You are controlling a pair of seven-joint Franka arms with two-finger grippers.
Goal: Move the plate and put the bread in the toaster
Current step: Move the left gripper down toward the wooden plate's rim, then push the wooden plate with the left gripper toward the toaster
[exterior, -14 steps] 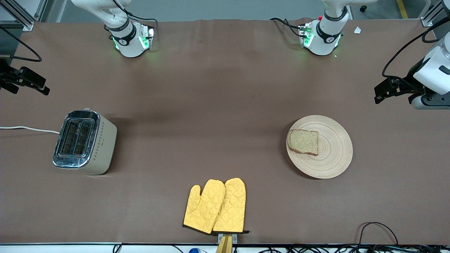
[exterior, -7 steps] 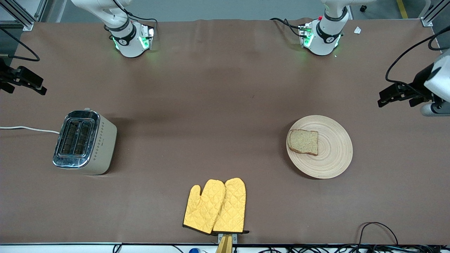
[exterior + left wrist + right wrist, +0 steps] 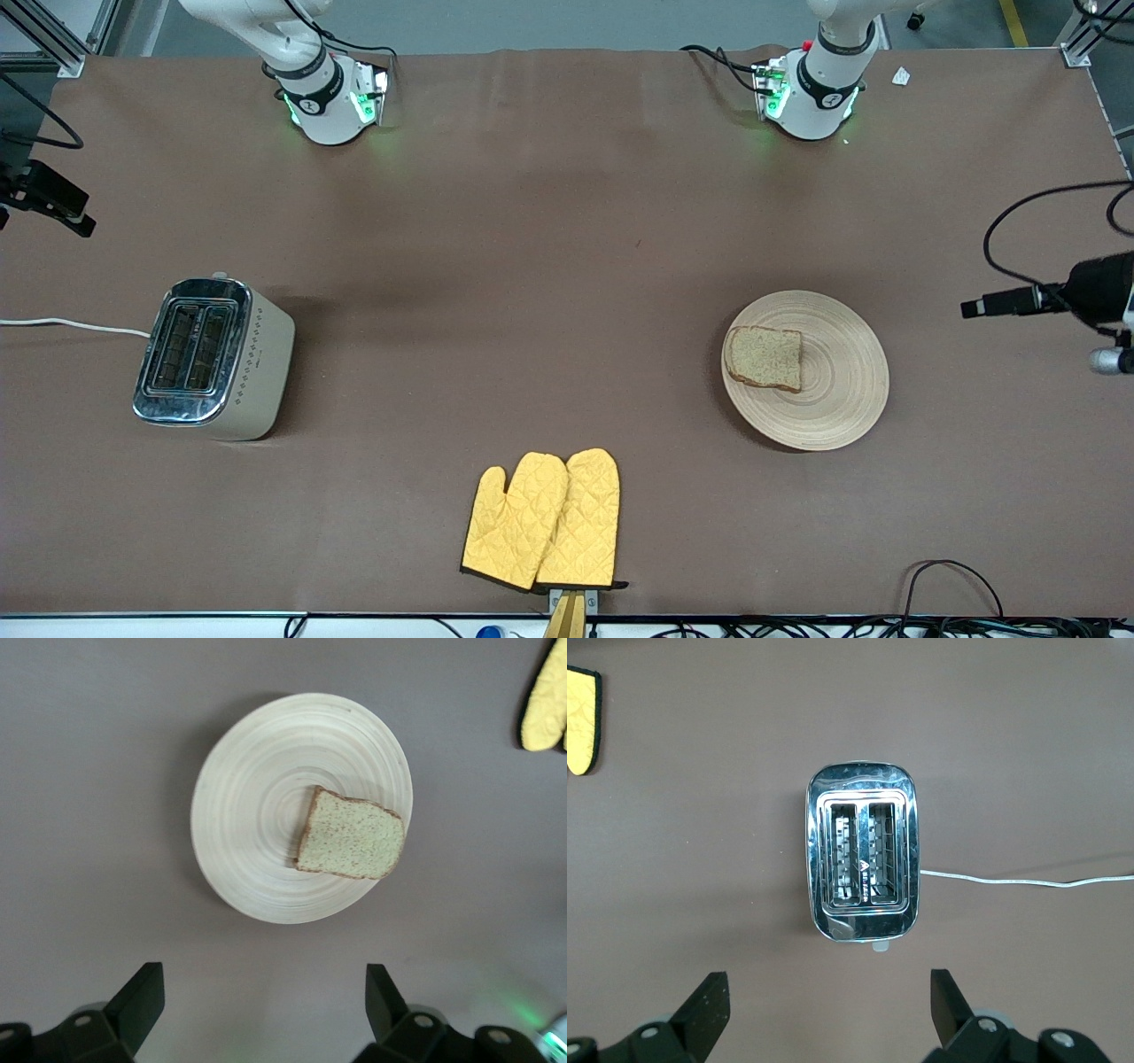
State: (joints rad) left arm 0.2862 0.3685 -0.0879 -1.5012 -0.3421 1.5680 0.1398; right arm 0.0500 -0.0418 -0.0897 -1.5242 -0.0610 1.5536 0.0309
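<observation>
On plate (image 3: pixel 842 390), frame's right-centre: bread (image 3: pixel 764 357), untouched. Toaster (image 3: pixel 213 357) at frame's left, slots empty. Left gripper (image 3: pixel 266 1010) over table beside plate, right gripper (image 3: pixel 824 1010) beside toaster; both spread, holding nothing. Nothing done yet.

Glossy chrome-topped toaster (image 3: pixel 213 357), wood-grooved plate (image 3: pixel 837 390)

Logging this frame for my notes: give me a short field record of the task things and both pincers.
plate: on the table, toward the left arm's end
bread: flat on the plate
toaster: upright, slots empty, toward the right arm's end
left pincer: open, over the table beside the plate
right pincer: open, over the table beside the toaster
</observation>
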